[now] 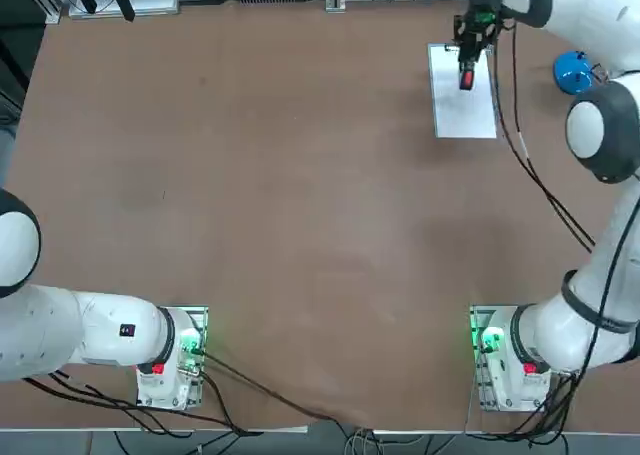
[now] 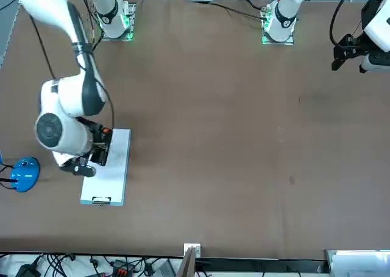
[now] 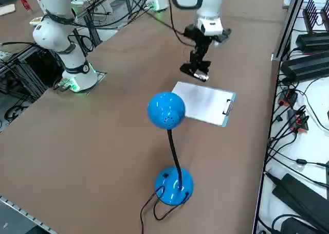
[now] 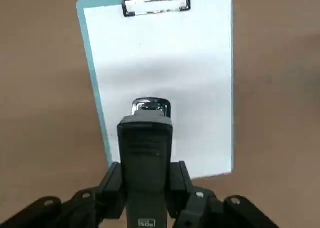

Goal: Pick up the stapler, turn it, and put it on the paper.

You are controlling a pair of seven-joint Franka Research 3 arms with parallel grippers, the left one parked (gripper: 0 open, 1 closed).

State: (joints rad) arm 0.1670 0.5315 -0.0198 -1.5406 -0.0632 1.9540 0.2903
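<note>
The right gripper point(image 4: 147, 188) is clamped on the black stapler point(image 4: 146, 153), which is held above the paper point(image 4: 205, 112) on its clipboard point(image 4: 92, 62), toward the edge away from the metal clip point(image 4: 156, 2). With the grip on the stapler's sides, a turn of the wrist could make it pivot between the fingers and land skewed. Letting go too high could tip it over; pressing down too low could shove the clipboard along the table point(image 1: 250, 225). Released too near that clipless edge, the stapler could end up overhanging the sheet.
</note>
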